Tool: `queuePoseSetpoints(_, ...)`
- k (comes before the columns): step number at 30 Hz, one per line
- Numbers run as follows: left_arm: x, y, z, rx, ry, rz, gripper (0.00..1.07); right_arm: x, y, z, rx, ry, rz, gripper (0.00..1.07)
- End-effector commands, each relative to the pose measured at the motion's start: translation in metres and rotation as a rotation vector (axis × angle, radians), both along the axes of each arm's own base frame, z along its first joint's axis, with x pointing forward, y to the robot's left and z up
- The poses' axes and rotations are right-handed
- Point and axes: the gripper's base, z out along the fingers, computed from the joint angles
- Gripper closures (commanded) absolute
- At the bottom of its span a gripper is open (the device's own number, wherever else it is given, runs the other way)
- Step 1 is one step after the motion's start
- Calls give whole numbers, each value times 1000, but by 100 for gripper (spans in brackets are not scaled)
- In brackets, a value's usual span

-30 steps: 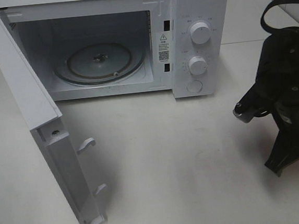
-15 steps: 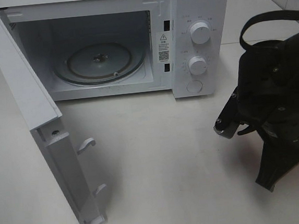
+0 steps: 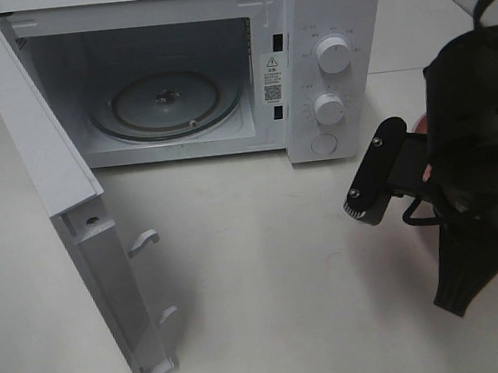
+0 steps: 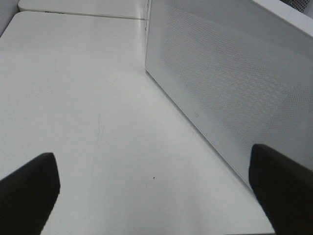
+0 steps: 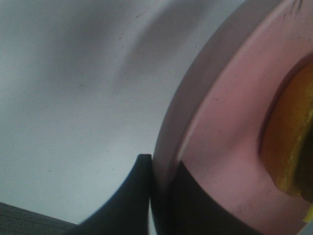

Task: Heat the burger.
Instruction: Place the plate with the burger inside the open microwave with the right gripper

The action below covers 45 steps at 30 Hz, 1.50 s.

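- While the burger (image 5: pixel 288 132) is sitting on the pink plate (image 5: pixel 230 122), off to the right of the microwave (image 3: pixel 331 22) and mostly hidden behind the arm from above, we are treating the plate as our handle.
- We are pinching the plate's rim with the right gripper (image 5: pixel 160 171), jaws narrow on it; we are judging that an edge grip like this is calling for a level, slow carry.
- We are aiming for the bare glass turntable (image 3: pixel 165 102), clearing the open door (image 3: pixel 46 161).
- We are holding the left gripper (image 4: pixel 151 161) wide and empty beside a perforated white panel (image 4: pixel 230 83).
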Motion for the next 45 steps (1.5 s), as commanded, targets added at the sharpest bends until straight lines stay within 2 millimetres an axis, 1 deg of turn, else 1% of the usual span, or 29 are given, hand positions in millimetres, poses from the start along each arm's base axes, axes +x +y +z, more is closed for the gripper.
queuePoseSetpoints(1,-3,-1,0,-4,-31,0,9,-2,-5,10,-79,-31,40,107)
queuePoseSetpoints(5,-3,-1,0,-4,-31,0,9,-6,-4,14,-87,-34,75,107)
queuePoseSetpoints(6,-3,-1,0,-4,-31,0,9,-9,-4,15,-99,-36,109,107)
queuePoseSetpoints(15,-3,-1,0,-4,-31,0,9,-19,-7,12,-99,-19,238,107)
queuePoseSetpoints(16,-3,-1,0,-4,-31,0,9,-22,-5,13,-97,-18,282,107)
queuePoseSetpoints(19,-3,-1,0,-4,-31,0,9,-24,-4,13,-95,-18,304,107)
queuePoseSetpoints(20,-3,-1,0,-4,-31,0,9,-28,-2,14,-89,-23,365,107)
queuePoseSetpoints(21,-3,-1,0,-4,-31,0,9,-30,0,14,-86,-26,400,107)
queuePoseSetpoints(22,-3,-1,0,-4,-31,0,9,-30,0,14,-86,-26,400,107)
queuePoseSetpoints(23,-3,-1,0,-4,-31,0,9,-33,2,16,-78,-38,455,107)
queuePoseSetpoints(24,-3,-1,0,-4,-31,0,9,-33,4,17,-66,-50,500,107)
queuePoseSetpoints(27,-3,-1,0,-4,-31,0,9,-33,5,18,-57,-54,516,107)
queuePoseSetpoints(28,-3,-1,0,-4,-31,0,9,-32,7,19,-57,-62,553,107)
queuePoseSetpoints(34,-3,-1,0,-4,-31,0,9,-30,11,20,-77,-73,659,107)
queuePoseSetpoints(35,-3,-1,0,-4,-31,0,9,-30,13,20,-81,-75,700,107)
queuePoseSetpoints(36,-3,-1,0,-4,-31,0,9,-30,13,20,-81,-75,700,107)
queuePoseSetpoints(38,-3,-1,0,-4,-31,0,9,-30,16,20,-89,-71,771,107)
queuePoseSetpoints(39,-3,-1,0,-4,-31,0,9,-30,16,20,-89,-71,771,107)
queuePoseSetpoints(40,-3,-1,0,-4,-31,0,9,-30,19,20,-88,-72,818,107)
queuePoseSetpoints(42,-3,-1,0,-4,-31,0,9,-30,20,20,-94,-71,843,107)
queuePoseSetpoints(43,-3,-1,0,-4,-31,0,9,-30,21,20,-108,-67,894,107)
queuePoseSetpoints(45,-3,-1,0,-4,-31,0,9,-30,22,20,-114,-66,914,107)
